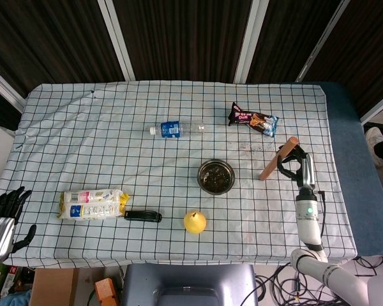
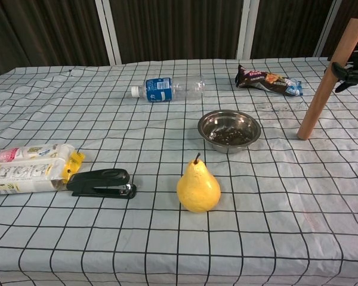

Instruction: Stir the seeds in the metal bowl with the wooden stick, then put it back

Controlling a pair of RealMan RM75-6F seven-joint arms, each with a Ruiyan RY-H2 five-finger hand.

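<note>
Chest view shows the right hand (image 2: 353, 72) gripping the wooden stick (image 2: 330, 83) tilted, right of the metal bowl (image 2: 229, 130); it should swing the low tip over the seeds (image 2: 228, 137), then dip gently.

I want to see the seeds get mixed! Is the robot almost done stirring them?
Not yet. Done: the right hand holds the wooden stick tilted, off to the right of the metal bowl. In hand: bringing the stick over to the bowl. Left: stirring the seeds, then laying the stick back on the table. The left hand waits open at the table's edge.
</note>
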